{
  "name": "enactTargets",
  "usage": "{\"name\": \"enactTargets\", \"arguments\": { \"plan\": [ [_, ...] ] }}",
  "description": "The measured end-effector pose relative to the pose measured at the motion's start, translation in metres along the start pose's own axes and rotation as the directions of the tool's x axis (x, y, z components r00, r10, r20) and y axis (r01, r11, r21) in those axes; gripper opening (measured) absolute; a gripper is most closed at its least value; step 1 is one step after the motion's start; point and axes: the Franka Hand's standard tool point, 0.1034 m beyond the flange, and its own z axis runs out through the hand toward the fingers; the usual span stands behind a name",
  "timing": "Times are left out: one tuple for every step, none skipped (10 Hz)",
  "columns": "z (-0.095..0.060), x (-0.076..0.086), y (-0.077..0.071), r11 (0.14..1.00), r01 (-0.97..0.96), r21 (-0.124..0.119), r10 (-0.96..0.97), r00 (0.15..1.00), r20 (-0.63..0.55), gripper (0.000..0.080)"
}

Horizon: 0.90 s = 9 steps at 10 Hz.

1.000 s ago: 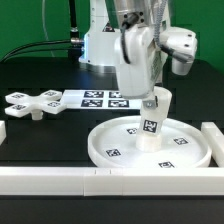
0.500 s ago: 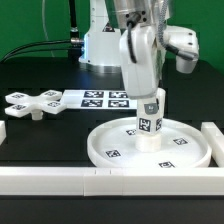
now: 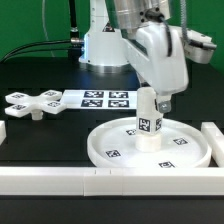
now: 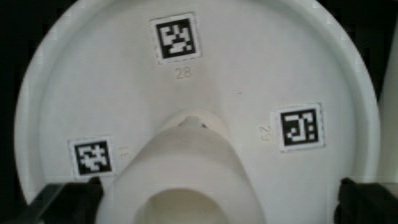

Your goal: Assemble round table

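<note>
The large round disc [image 3: 105, 150] lies flat on the table near the front rail. The short cylindrical post [image 3: 148, 122] stands upright on its central hub, a tag facing the camera. My gripper [image 3: 160, 100] is at the post's top, on the exterior view's right side, with the wrist turned. In the wrist view the post [image 4: 196, 165] rises between the dark fingertips [image 4: 71, 200], which stand wide apart with a clear gap only on the right side. The gripper [image 4: 217, 205] is open. The disc [image 4: 107, 60] with three tags fills that view. The cross-shaped foot [image 3: 30, 103] lies at the exterior view's left.
The marker board [image 3: 105, 98] lies behind the disc near the robot base. White border rails run along the front [image 3: 60, 180], the exterior view's right [image 3: 213, 135] and left [image 3: 3, 130].
The gripper was closed round the post's top; now its jaws are apart and the wrist has swung toward the exterior view's right. The post stays standing on the disc.
</note>
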Motion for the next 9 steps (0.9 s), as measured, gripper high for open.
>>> {"name": "enactTargets", "arguments": {
  "plan": [
    [-0.0017,0.0000,0.0001,0.989,0.147,-0.010,-0.147,0.989,-0.002,0.0649],
    [-0.0023,-0.0016,-0.0006,0.958,0.285,-0.022,-0.285,0.958,-0.014,0.0649],
    [-0.0015,-0.0016,-0.0011,0.918,0.397,-0.020,-0.397,0.918,-0.020,0.0649],
    [-0.0007,-0.0014,-0.0005,0.885,0.465,-0.022,-0.465,0.885,-0.017,0.0649],
    [-0.0002,-0.0013,-0.0003,0.843,0.538,-0.024,-0.538,0.843,-0.015,0.0649],
    [0.0000,-0.0012,-0.0002,0.800,0.599,-0.025,-0.600,0.800,-0.012,0.0649],
    [0.0001,-0.0005,-0.0003,0.736,0.676,-0.032,-0.677,0.736,-0.017,0.0649],
    [0.0009,0.0025,-0.0007,0.612,0.789,-0.064,-0.791,0.609,-0.054,0.0649],
    [0.0030,0.0025,0.0031,0.494,0.865,-0.085,-0.870,0.489,-0.066,0.0649]
  ]
}}
